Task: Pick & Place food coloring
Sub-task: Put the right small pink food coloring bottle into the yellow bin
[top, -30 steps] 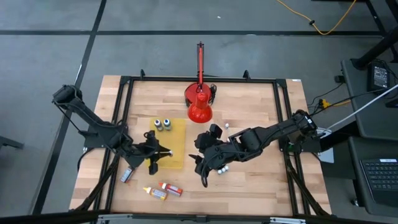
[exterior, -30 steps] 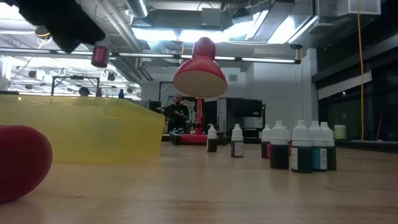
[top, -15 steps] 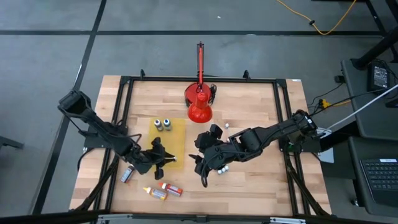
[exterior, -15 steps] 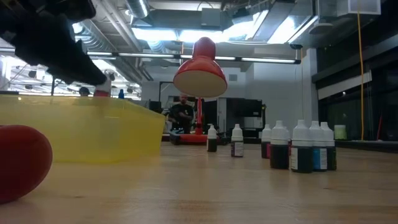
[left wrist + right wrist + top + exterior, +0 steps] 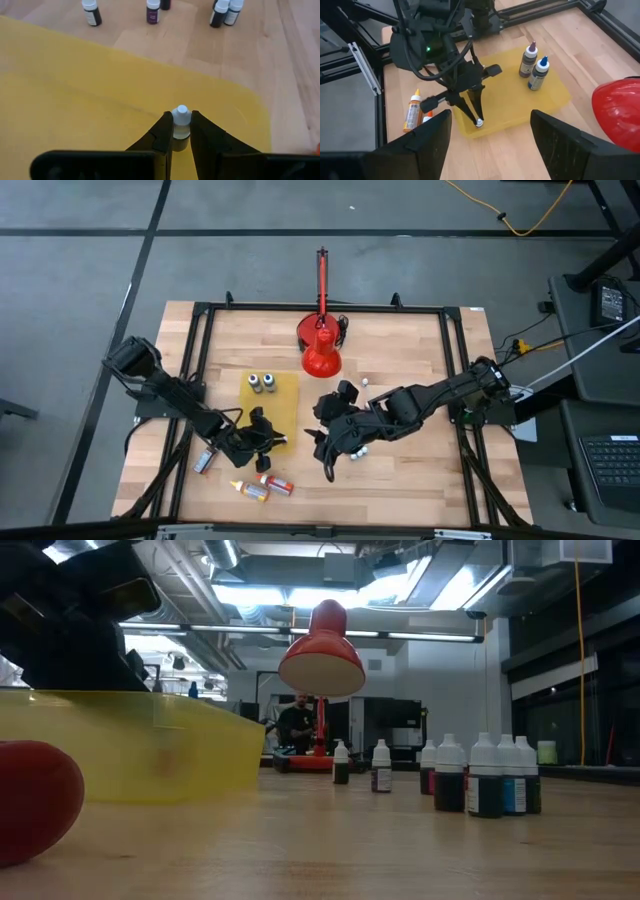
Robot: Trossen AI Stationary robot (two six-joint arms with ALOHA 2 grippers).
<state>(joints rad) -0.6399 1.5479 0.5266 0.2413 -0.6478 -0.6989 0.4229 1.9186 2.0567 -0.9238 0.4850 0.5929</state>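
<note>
We see the left tool [image 5: 181, 134] clamped on a white-capped bottle [image 5: 181, 120] over the yellow tray [image 5: 285, 412], near its front edge. Two bottles [image 5: 263, 382] stand at the tray's far end. The right tool [image 5: 490, 145] waits open beside a red lamp [image 5: 320, 350].

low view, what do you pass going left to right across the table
red rounded object → yellow tray → red lamp → two lone small bottles → cluster of white-capped bottles
</note>
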